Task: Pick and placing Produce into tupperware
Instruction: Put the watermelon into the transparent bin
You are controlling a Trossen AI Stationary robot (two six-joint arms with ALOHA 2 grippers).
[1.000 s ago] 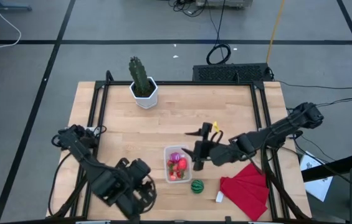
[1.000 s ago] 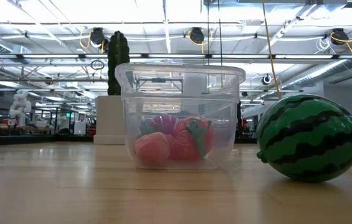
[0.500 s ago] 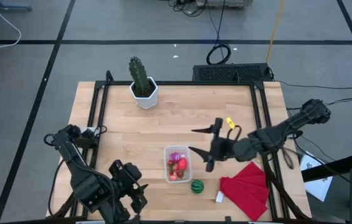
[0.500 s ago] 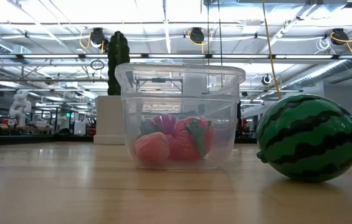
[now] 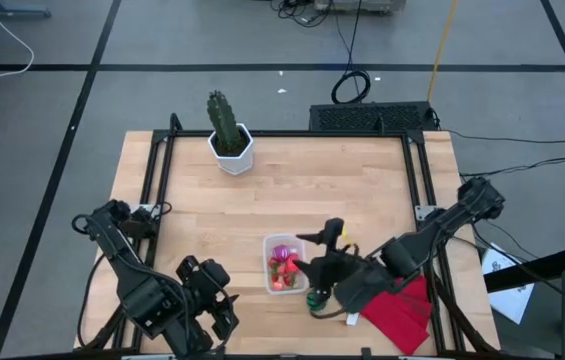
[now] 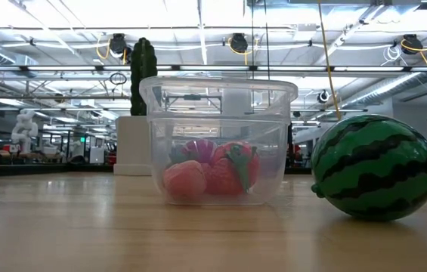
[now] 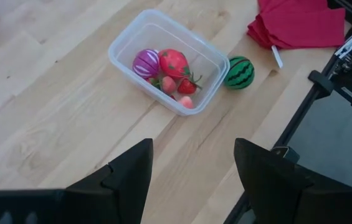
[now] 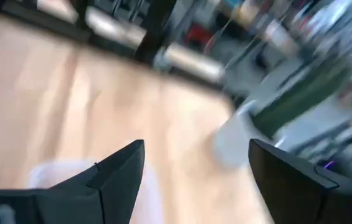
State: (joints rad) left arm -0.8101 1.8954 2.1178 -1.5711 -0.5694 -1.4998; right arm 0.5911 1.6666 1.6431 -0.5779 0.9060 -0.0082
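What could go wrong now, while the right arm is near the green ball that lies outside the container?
1. The watermelon ball is round and lies loose on the table beside the tupperware; a slightly off approach by the open right gripper could roll it away.
2. The tupperware looks light, so the gripper could push it.
3. The red cloth lies close and could be caught.
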